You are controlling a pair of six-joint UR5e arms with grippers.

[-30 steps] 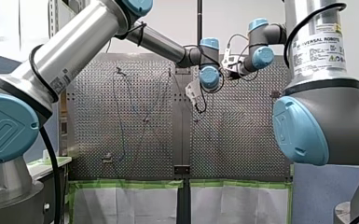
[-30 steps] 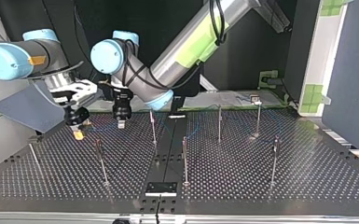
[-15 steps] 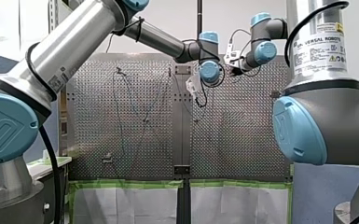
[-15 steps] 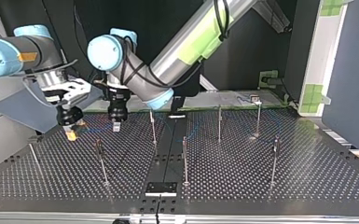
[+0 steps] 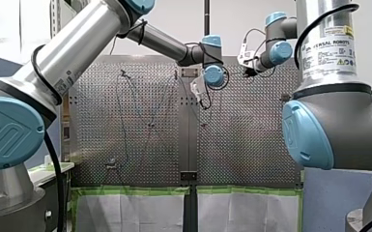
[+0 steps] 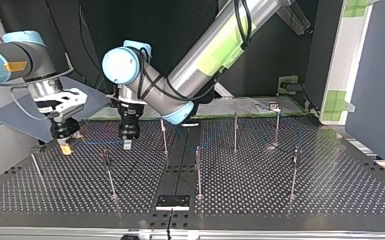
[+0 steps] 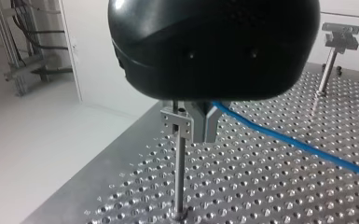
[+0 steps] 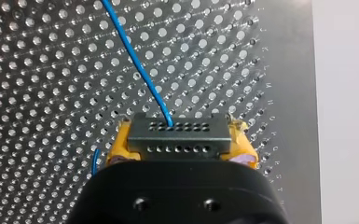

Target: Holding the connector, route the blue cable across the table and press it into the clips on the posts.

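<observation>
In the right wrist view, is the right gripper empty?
No, the right gripper has its yellow pads clamped on the grey connector, with the blue cable leaving it.

Perforated metal counter (image 6: 330,185), two panels joined by a dark centre strip (image 6: 179,165). Thin upright posts (image 6: 198,172) stand on it, well apart. Small black plate (image 6: 172,202) at top view's near edge. One blue cable (image 7: 298,142) runs low across the holes.
</observation>
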